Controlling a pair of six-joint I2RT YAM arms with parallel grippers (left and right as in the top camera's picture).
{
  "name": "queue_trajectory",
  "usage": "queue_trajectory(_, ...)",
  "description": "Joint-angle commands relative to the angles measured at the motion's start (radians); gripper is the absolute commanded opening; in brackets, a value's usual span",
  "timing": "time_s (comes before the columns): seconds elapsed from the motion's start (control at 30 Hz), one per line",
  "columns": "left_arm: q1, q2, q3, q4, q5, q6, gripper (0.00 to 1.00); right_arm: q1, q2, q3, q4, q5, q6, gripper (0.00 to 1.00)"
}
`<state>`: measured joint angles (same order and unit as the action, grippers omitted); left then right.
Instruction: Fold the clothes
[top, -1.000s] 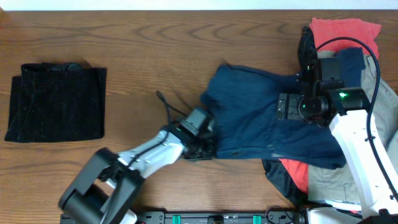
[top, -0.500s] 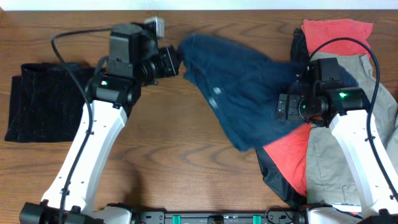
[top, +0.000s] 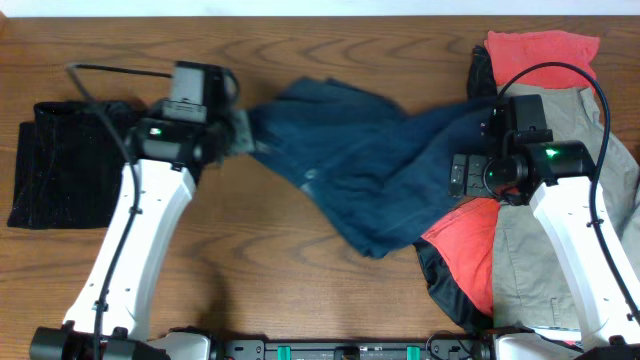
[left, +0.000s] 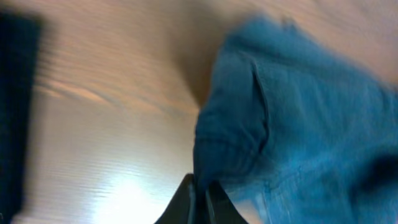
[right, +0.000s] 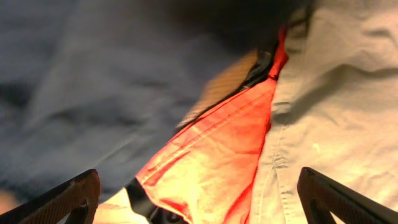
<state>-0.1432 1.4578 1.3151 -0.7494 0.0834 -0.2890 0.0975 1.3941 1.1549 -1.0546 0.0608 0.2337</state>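
Pinching the blue garment (top: 350, 170) by its left edge in a clenched left claw (top: 243, 135), cloth sprawled across the mid-table (top: 300, 290). Over at the right claw (right: 199, 199): released, spread wide, grasping nothing, above red cloth (right: 217, 162) and beige garment (right: 336, 112). Folded black cloth (top: 60, 165) far left.

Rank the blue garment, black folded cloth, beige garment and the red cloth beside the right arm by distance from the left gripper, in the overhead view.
1. blue garment, centre, held in the left gripper.
2. black folded cloth, far left.
3. red cloth, lower right.
4. beige garment, right edge.
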Motion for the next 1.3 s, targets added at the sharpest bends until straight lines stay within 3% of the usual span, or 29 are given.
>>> queue_trajectory(0.0, 0.093, 0.000, 0.009, 0.113, -0.189, 0.023, 0.06, -0.013, -0.002, 0.008, -0.001, 0.040, 0.026, 0.99)
queue_trajectory(0.1, 0.147, 0.013, 0.009, 0.264, -0.188, 0.023, 0.06, -0.013, -0.001, 0.008, -0.001, 0.040, 0.032, 0.99)
queue_trajectory(0.13, 0.156, 0.019, 0.009, 0.292, -0.186, 0.023, 0.14, -0.013, -0.001, 0.008, -0.001, 0.040, 0.032, 0.99)
queue_trajectory(0.17, 0.163, 0.025, 0.009, 0.306, -0.172, 0.023, 0.33, -0.013, -0.001, 0.008, -0.002, 0.040, 0.032, 0.99)
queue_trajectory(0.23, 0.166, 0.036, 0.009, 0.284, -0.106, 0.023, 0.88, -0.013, -0.001, 0.008, -0.005, 0.040, 0.032, 0.99)
queue_trajectory(0.27, 0.166, 0.039, 0.009, 0.243, -0.055, 0.023, 0.98, -0.013, -0.001, 0.008, -0.005, 0.040, 0.032, 0.99)
queue_trajectory(0.43, 0.153, 0.047, 0.006, -0.063, 0.156, 0.014, 0.98, -0.013, -0.001, -0.002, -0.004, 0.040, 0.031, 0.99)
queue_trajectory(0.53, 0.143, 0.054, -0.019, -0.236, 0.167, 0.014, 0.98, -0.013, 0.000, -0.018, -0.003, 0.006, 0.016, 0.91)
queue_trajectory(0.67, 0.138, 0.058, -0.101, -0.328, 0.168, -0.044, 0.98, -0.010, 0.000, -0.055, 0.020, -0.143, -0.055, 0.86)
queue_trajectory(0.77, 0.135, 0.058, -0.196, -0.314, 0.182, -0.102, 0.98, 0.005, 0.000, -0.101, 0.060, -0.223, -0.091, 0.84)
queue_trajectory(0.87, 0.130, 0.058, -0.298, -0.246, 0.287, -0.114, 0.99, 0.032, 0.000, -0.153, 0.101, -0.312, -0.153, 0.82)
queue_trajectory(1.0, 0.110, 0.058, -0.433, -0.132, 0.362, -0.148, 0.94, 0.079, 0.000, -0.216, 0.145, -0.388, -0.207, 0.79)
queue_trajectory(1.17, 0.074, 0.058, -0.552, 0.068, 0.362, -0.180, 0.78, 0.140, 0.000, -0.296, 0.206, -0.407, -0.224, 0.76)
queue_trajectory(1.27, 0.065, 0.058, -0.582, 0.163, 0.361, -0.183, 0.62, 0.156, 0.005, -0.348, 0.254, -0.408, -0.223, 0.74)
